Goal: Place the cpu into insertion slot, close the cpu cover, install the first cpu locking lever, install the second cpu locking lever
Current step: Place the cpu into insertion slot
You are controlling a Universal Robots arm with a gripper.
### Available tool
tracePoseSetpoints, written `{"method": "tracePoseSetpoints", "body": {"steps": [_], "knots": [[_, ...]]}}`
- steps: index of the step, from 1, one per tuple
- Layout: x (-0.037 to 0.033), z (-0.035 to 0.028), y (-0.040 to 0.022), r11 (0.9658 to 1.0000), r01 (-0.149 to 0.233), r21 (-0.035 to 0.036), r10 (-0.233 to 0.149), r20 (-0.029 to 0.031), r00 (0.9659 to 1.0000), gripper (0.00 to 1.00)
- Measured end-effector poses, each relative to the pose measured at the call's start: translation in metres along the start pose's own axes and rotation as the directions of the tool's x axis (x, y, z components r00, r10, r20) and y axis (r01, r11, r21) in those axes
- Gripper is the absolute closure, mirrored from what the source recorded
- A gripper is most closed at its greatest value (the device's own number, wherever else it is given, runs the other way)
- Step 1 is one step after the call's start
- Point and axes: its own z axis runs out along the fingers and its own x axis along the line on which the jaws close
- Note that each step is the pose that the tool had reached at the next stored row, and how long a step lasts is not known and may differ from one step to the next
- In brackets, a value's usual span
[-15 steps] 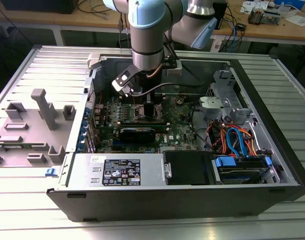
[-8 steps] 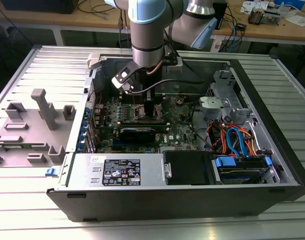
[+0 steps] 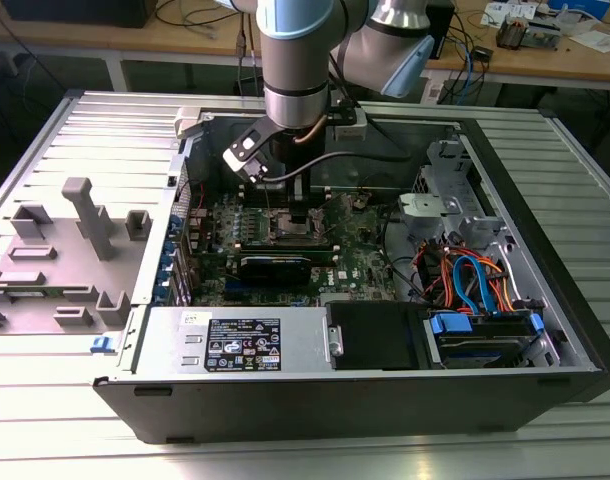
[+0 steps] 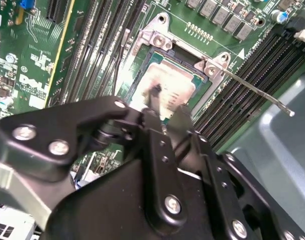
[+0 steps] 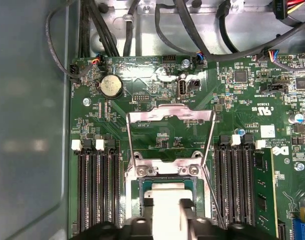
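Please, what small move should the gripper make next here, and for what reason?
Probably lift the gripper straight up a little. The cpu appears to lie flat inside the slot. The cover stands open at the slot's edge, and the gripper hangs close over the cpu, where the cover would come down.

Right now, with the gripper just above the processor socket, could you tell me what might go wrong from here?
1. The cpu looks to lie in the insertion slot right below the gripper; a skewed press could shift it or harm the contacts.
2. The cpu cover stands open and a locking lever juts out sideways; the gripper may snag either while moving.
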Motion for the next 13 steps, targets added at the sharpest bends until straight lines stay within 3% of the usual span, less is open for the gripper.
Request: {"method": "tracePoseSetpoints", "body": {"steps": [2, 4, 10, 13], "knots": [[0.0000, 0.0000, 0.0000, 1.0000, 0.000, 0.0000, 0.000, 0.0001, 1.0000, 0.72], [0.0000, 0.0000, 0.0000, 1.0000, 0.000, 0.0000, 0.000, 0.0001, 1.0000, 0.89], [0.0000, 0.0000, 0.0000, 1.0000, 0.000, 0.0007, 0.000, 0.0001, 1.0000, 0.89], [0.0000, 0.0000, 0.0000, 0.9999, 0.000, 0.0101, 0.000, 0.0002, 1.0000, 0.89]]}}
